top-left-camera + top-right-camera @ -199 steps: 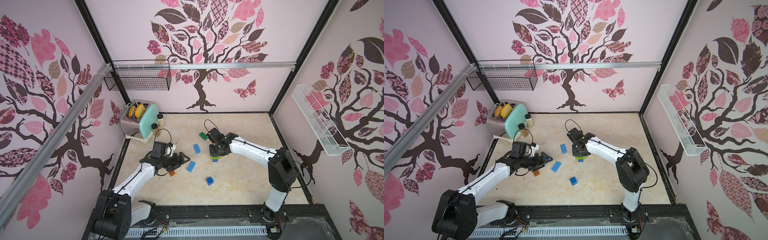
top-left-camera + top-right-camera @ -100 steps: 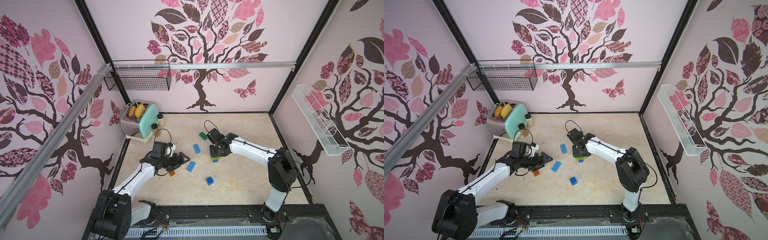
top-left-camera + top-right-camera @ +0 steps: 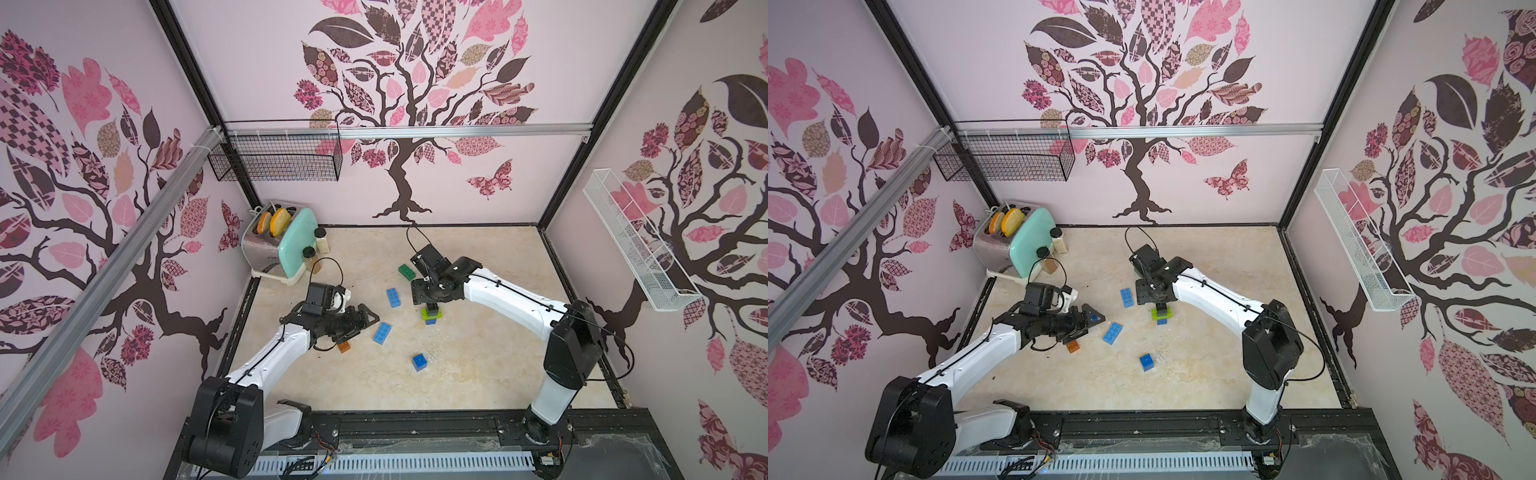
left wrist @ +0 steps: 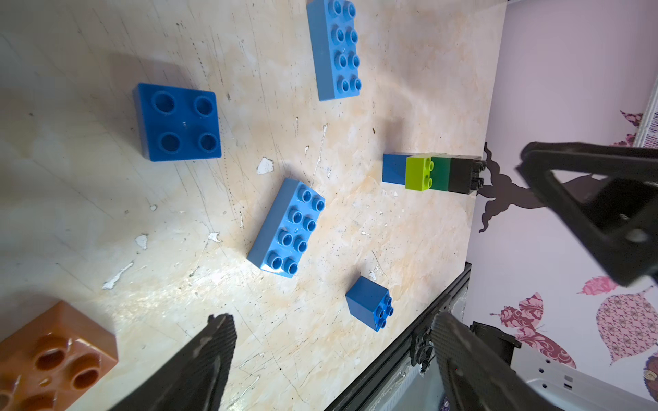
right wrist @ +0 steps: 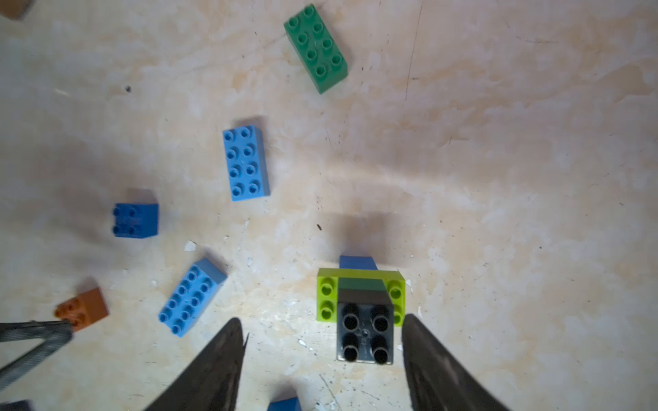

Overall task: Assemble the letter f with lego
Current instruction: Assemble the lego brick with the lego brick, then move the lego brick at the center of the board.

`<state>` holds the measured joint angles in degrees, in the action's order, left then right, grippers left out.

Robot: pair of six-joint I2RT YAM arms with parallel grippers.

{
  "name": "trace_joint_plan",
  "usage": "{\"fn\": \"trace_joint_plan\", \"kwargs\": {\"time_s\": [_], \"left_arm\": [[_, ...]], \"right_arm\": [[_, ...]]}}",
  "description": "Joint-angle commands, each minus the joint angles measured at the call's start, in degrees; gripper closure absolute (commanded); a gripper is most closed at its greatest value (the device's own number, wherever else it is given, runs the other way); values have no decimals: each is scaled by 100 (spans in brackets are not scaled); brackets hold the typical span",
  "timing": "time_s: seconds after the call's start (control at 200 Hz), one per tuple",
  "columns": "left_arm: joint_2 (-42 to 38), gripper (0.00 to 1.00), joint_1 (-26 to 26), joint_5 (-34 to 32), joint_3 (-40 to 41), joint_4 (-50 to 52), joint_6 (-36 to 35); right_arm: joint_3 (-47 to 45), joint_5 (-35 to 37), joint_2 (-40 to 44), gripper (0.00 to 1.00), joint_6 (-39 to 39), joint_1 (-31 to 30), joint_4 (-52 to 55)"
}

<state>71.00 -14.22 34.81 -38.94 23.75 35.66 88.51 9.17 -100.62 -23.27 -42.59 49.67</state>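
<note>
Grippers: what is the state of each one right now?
Left gripper: open, holding nothing.
Right gripper: open, over the black brick, holding nothing.

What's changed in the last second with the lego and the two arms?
The right pincer opened and let go of the black brick atop the stack. The left pincer and the loose bricks stayed put.

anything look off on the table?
Only wear: the tabletop is scratched and dotted with white flecks near the light blue brick. Nothing looks spilled or broken; the stack stands upright.
</note>
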Motion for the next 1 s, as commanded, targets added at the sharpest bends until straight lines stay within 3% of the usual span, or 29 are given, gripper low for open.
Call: {"fn": "trace_joint_plan", "kwargs": {"time_s": [0.0,0.11,0.295,0.5,0.775,0.995], "left_arm": [[213,10,21,-186,-265,152,-166],[596,11,-84,-385,-664,184,-59],[1746,11,-467,-841,-2045,679,-117],[3197,11,-510,-676,-3541,294,313],[5097,11,-462,-472,-5805,-28,792],[5996,11,-336,-112,-6511,-588,1288]], "right_arm": [[338,-11,39,16,207,-31,227],[517,-83,-43,1,369,-22,321],[686,-475,-5,1,413,181,534],[253,-1005,452,1,327,790,748],[-564,-1212,1161,1,358,1303,780],[-844,-1399,1324,1,446,1519,763]]}}
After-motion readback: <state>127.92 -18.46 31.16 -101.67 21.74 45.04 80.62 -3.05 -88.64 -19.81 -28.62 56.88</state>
